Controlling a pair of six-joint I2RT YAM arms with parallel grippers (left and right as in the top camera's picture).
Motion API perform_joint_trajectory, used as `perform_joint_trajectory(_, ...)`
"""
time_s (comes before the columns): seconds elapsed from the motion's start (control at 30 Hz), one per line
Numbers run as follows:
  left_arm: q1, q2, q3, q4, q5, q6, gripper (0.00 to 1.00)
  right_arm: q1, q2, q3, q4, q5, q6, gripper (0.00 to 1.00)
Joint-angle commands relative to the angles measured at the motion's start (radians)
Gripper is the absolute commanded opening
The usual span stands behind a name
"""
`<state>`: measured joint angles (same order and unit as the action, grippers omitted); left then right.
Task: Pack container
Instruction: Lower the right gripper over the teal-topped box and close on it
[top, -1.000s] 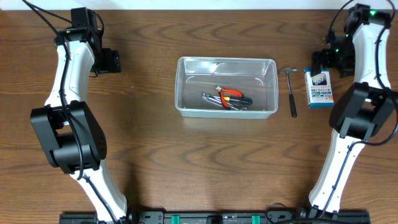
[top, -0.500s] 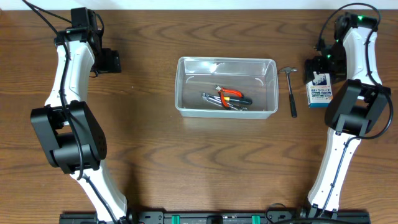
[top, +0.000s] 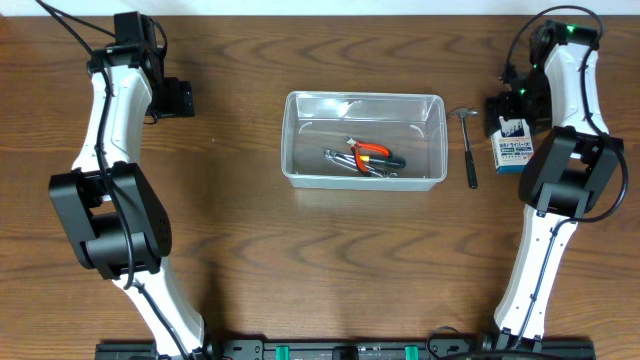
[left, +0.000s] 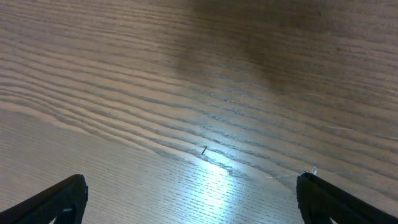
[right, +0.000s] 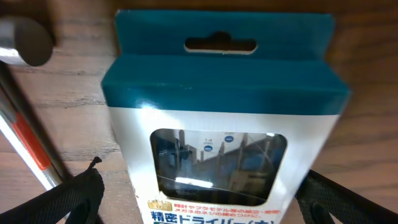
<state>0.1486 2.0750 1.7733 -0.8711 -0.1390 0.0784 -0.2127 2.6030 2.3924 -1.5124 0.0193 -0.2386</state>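
Plastic, clear and colourless, makes up the rectangular tub with rounded corners, which sits at the middle of the brown wooden table. Packing looks partly done. Inside the tub, towards its near side, lies a small heap of hand tools: red-handled pliers and some dark and silvery pieces too tangled to name.

Two things lie outside, to the tub's right: a small steel hammer with a dark handle, and beside it a blue-and-white cardboard box of precision screwdrivers with a window.

The right gripper hangs over that box with its jaws spread wide on either side and grips nothing. The box is probably next. The left gripper is fully spread and empty over bare wood, well apart from the tub.
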Motion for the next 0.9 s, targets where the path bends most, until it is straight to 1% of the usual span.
perform_joint_trajectory(0.0, 0.001, 0.018, -0.004, -0.003, -0.015, -0.002, 0.98, 0.003, 0.018, -0.018, 0.006, 0.011, 0.006, 0.99)
perform_joint_trajectory(0.63, 0.001, 0.018, -0.004, -0.003, -0.015, -0.002, 0.98, -0.012, 0.018, -0.031, 0.024, 0.026, -0.002, 0.99)
perform_joint_trajectory(0.87, 0.001, 0.018, -0.004, -0.003, -0.015, -0.002, 0.98, -0.012, 0.018, -0.077, 0.048, 0.026, -0.002, 0.99)
